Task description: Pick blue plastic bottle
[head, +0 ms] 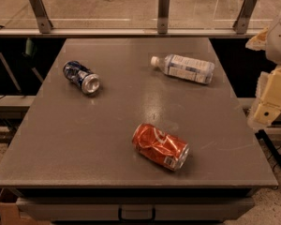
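The blue plastic bottle lies on its side at the back right of the grey table. It is clear, with a pale blue-and-white label, and its white cap points left. My gripper shows as pale cream parts at the right edge of the view. It is beyond the table's right side, well apart from the bottle and holding nothing that I can see.
A crushed dark-blue can lies at the back left of the table. A dented red can lies near the front centre. A low glass barrier with metal posts runs behind the table's far edge.
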You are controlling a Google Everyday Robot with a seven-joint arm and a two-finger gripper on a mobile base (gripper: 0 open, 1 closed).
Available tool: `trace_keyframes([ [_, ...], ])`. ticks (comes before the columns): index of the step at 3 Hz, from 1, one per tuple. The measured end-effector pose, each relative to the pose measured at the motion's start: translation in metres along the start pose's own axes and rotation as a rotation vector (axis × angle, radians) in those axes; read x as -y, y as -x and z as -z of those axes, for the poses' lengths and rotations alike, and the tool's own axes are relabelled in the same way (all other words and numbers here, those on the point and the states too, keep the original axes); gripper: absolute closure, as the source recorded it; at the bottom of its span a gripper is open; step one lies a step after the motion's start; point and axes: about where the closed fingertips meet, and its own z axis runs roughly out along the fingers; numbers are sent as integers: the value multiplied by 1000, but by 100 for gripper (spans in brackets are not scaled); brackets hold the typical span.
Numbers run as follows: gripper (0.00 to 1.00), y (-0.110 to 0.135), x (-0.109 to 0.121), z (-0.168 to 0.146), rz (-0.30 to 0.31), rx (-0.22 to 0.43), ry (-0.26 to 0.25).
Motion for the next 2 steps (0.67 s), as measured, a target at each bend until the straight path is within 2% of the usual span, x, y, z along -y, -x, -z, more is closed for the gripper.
trace_keyframes([
  [1,0,0,2,0,0,5,-5],
  [2,0,6,28,-23,2,65,-2],
])
